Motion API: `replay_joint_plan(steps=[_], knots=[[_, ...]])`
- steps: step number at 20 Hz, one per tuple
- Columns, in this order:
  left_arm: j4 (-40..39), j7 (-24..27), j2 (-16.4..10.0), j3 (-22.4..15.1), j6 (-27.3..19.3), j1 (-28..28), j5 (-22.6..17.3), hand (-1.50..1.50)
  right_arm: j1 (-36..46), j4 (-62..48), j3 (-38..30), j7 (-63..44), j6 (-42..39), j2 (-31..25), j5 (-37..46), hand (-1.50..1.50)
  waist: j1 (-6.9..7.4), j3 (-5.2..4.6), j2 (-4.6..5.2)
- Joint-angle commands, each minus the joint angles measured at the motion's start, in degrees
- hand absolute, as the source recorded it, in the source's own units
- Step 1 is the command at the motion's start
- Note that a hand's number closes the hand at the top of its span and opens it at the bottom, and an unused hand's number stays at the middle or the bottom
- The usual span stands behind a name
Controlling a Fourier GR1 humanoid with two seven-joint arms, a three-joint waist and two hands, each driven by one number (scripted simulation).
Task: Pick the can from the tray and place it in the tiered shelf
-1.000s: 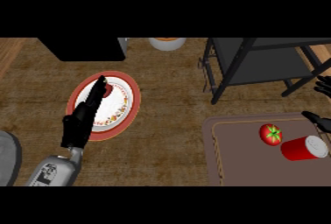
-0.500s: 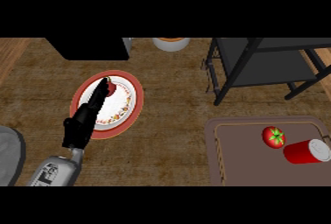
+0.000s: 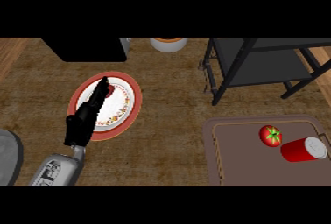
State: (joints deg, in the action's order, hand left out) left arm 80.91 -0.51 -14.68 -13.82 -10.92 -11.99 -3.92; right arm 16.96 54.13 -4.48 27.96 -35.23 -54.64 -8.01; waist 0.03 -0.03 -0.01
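Note:
A red can (image 3: 304, 149) with a pale lid stands upright on the brown tray (image 3: 239, 162) at the lower right, next to a red tomato (image 3: 271, 135). The dark tiered shelf (image 3: 262, 65) stands at the upper right, behind the tray. My left hand (image 3: 87, 116) is stretched out with straight fingers over a red-rimmed plate (image 3: 126, 103) at the left, far from the can. My right hand does not show.
A black box (image 3: 84, 48) stands at the back left, and a white bowl (image 3: 169, 43) sits at the back centre. A grey round object (image 3: 8, 157) is at the lower left edge. Bare counter lies between the plate and the tray.
The right hand, seen at the right edge by the can one second ago, has left the view. The can and tomato appear about where they were. The left hand stays over the plate.

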Motion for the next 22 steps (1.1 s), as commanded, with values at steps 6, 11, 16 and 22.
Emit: replay_joint_plan(steps=[6,11,16,22], knots=[[0.4,2.46,0.16,0.51,0.16,2.95,0.95,0.0,-6.05,16.47,6.88,1.45,-0.59,-9.72,13.12,-1.5,-0.9,-0.02,-0.29],[0.39,2.46,-0.09,2.88,2.22,3.22,-0.19,0.0,-12.75,29.53,3.69,-8.78,2.29,-8.67,12.68,-1.5,-1.08,-0.03,-0.28],[0.36,1.28,1.3,3.63,3.36,1.5,1.56,0.0,-17.47,35.42,-2.09,-12.56,-0.52,-6.7,13.05,-1.5,-0.67,0.0,-0.17],[3.57,-1.0,1.34,4.96,4.16,3.29,3.03,0.0,-21.29,41.66,-6.07,-14.96,0.28,0.0,16.4,-1.5,-0.41,0.01,-0.12]])
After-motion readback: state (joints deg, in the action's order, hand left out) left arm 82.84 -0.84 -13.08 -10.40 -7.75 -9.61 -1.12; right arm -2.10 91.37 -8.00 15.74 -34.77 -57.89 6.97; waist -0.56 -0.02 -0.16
